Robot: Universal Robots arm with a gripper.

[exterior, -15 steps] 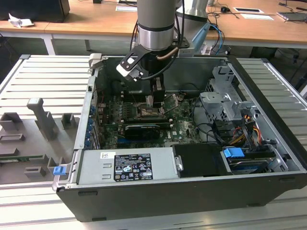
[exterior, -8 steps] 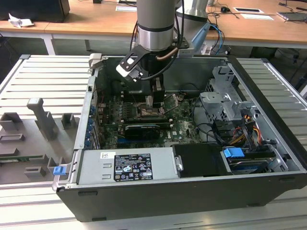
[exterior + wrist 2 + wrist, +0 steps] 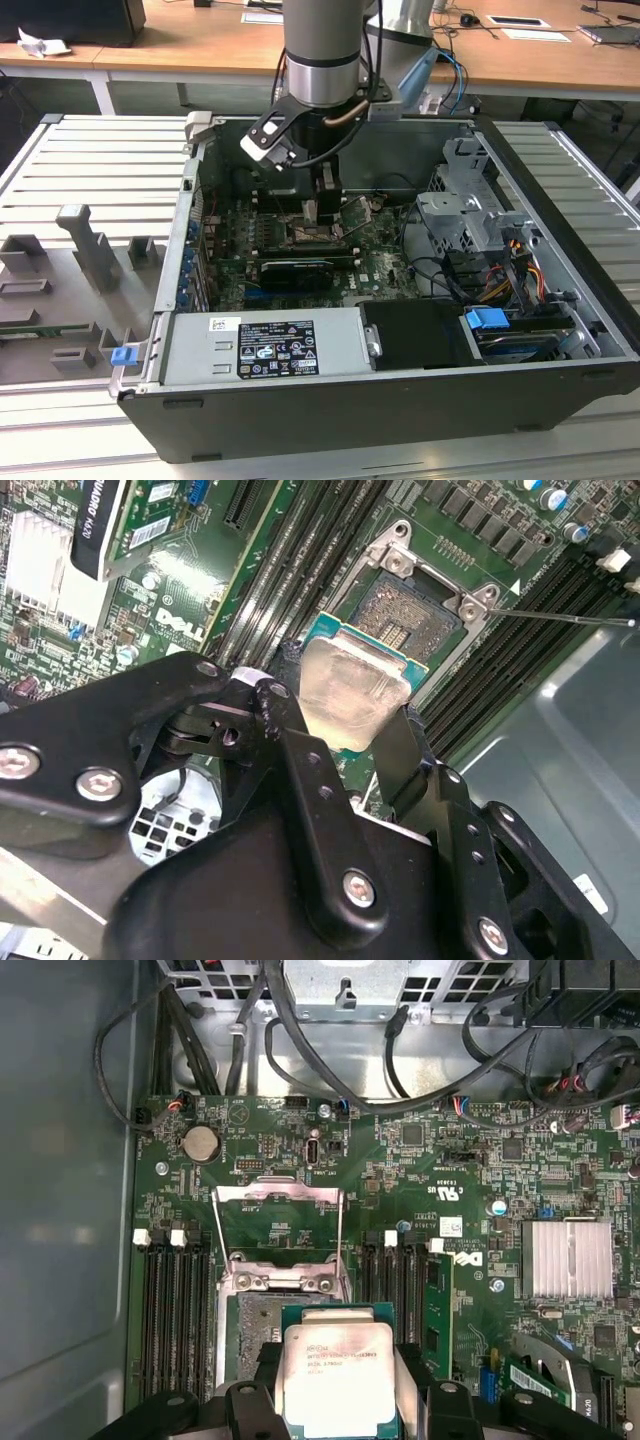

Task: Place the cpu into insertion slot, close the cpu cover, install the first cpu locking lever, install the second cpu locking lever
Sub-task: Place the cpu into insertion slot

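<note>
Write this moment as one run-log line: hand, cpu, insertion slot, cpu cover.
hand: shut on cpu | cpu: over insertion slot, not seated | cpu cover: open

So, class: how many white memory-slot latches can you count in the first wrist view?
4 white latches: two on one side of the open cpu cover, two on the other. The claw holding the cpu may hide more.

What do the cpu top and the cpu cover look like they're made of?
The cpu top: likely metal, pale silver-grey, matte with a soft glare; a green board edge shows beneath it. The cpu cover, hinged open: thin sheet metal, probably steel, going by its bright stamped frame and sharp glints.
</note>
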